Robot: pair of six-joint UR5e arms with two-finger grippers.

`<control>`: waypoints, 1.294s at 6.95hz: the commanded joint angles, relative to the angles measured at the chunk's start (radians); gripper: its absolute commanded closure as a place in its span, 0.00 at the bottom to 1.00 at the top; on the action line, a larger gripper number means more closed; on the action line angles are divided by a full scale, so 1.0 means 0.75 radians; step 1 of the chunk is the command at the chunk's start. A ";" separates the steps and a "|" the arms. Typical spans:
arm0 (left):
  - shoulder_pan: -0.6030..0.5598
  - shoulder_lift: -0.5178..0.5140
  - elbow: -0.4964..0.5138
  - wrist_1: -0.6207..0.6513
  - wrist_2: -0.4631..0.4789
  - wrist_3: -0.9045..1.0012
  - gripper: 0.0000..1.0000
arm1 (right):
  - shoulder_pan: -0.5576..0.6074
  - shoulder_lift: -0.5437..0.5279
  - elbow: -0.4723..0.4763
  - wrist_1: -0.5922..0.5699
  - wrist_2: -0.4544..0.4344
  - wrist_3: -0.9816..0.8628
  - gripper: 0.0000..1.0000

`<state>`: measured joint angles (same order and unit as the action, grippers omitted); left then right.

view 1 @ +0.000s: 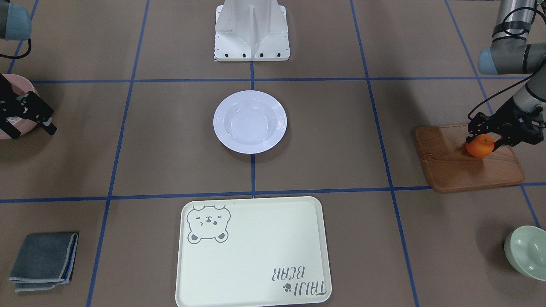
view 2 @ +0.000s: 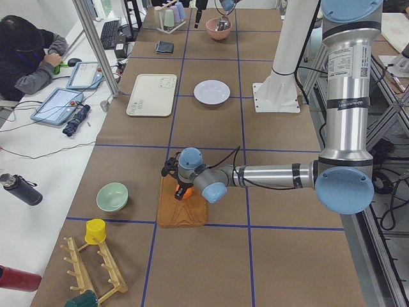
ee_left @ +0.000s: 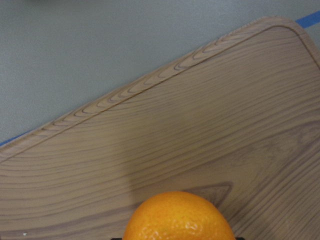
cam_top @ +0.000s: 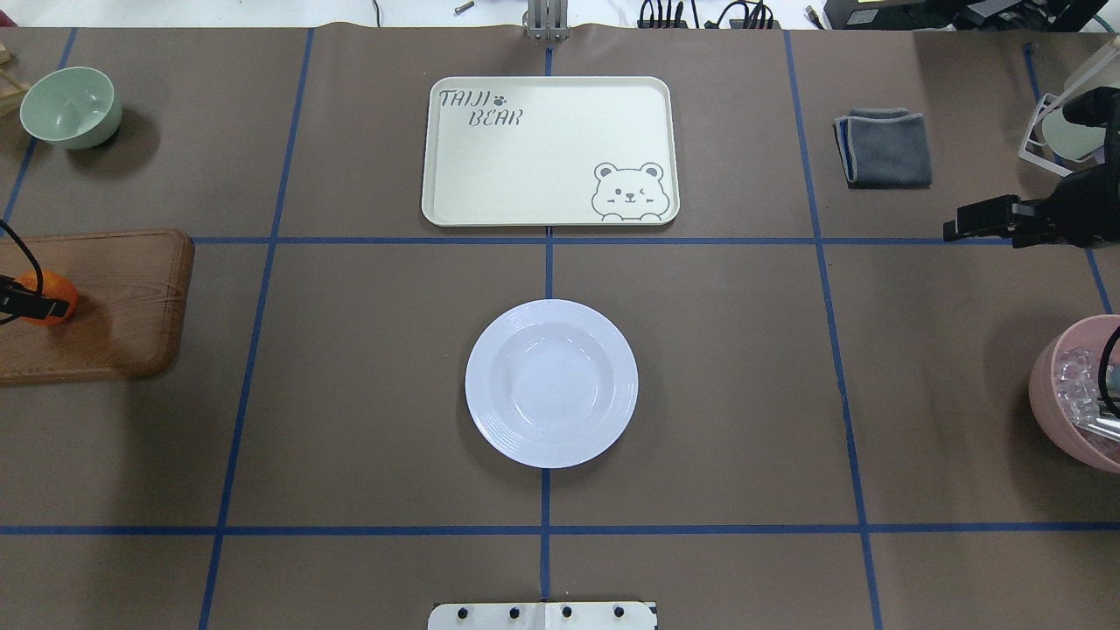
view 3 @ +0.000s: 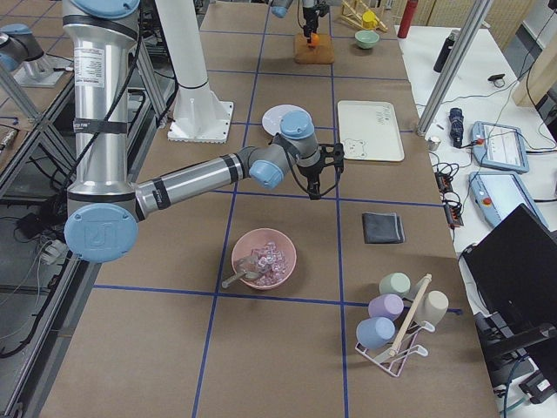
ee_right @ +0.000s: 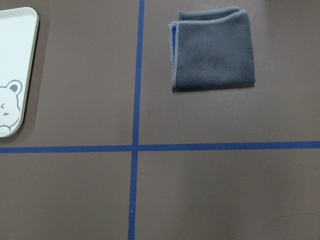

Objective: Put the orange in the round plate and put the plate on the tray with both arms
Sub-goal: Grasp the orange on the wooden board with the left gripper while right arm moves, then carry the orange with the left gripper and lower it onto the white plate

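The orange (view 1: 480,147) is over the middle of a brown wooden board (view 1: 465,168), and my left gripper (view 1: 481,137) is shut on it from above. It fills the bottom of the left wrist view as the orange (ee_left: 178,217), with the board's grain behind it. The round plate (cam_top: 551,382) lies empty at the table's centre. Beyond it lies the tray (cam_top: 542,166), with nothing on it. My right gripper (cam_top: 952,230) hovers open and empty over bare table near the pink bowl, far from the plate.
A pink bowl (cam_top: 1063,402) of clear pieces stands at the right edge and a folded grey cloth (cam_top: 884,146) at the back right. A pale green bowl (cam_top: 70,105) is at the back left. A person (view 2: 25,51) sits beyond the table.
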<state>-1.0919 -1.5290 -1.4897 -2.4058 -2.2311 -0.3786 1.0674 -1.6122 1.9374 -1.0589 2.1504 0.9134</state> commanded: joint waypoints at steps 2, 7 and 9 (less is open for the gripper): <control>-0.002 -0.249 -0.228 0.426 0.005 -0.255 1.00 | -0.044 0.051 0.004 0.003 -0.010 0.105 0.00; 0.528 -0.925 -0.419 1.240 0.352 -0.981 1.00 | -0.341 0.174 0.033 0.216 -0.312 0.859 0.02; 0.745 -1.078 -0.338 1.299 0.524 -1.174 1.00 | -0.382 0.111 0.029 0.354 -0.333 0.889 0.00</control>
<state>-0.6290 -2.2657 -1.7795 -1.4643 -1.9128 -1.1729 0.7994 -1.5041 1.9605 -0.8573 1.9109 1.5600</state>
